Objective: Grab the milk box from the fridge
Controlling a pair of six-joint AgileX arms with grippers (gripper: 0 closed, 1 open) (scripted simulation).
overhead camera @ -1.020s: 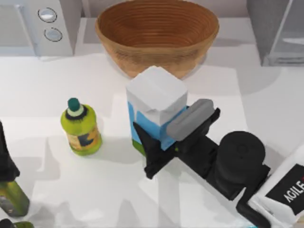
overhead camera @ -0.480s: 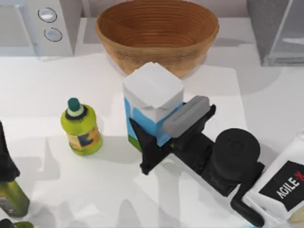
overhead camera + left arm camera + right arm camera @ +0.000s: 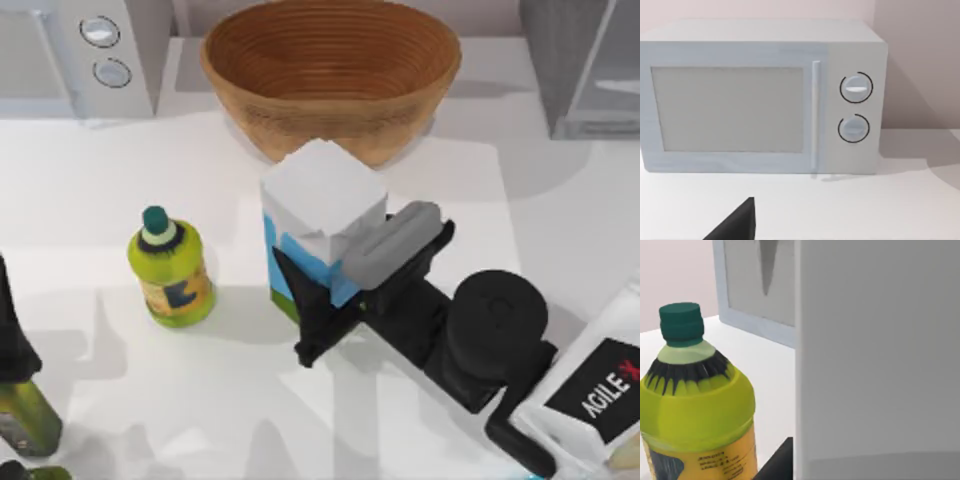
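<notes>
Our right gripper (image 3: 335,290) stays clenched on the milk box (image 3: 322,215), mid-tabletop (image 3: 120,400) in front of the wicker bowl (image 3: 330,70); since half a second ago the box has barely shifted. Our left arm (image 3: 15,350) is parked at the left edge.

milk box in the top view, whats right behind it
The wicker bowl stands behind the milk box, toward the table's back edge. The carton covers the bowl's near foot. The right pincer grips the carton from the front.
</notes>
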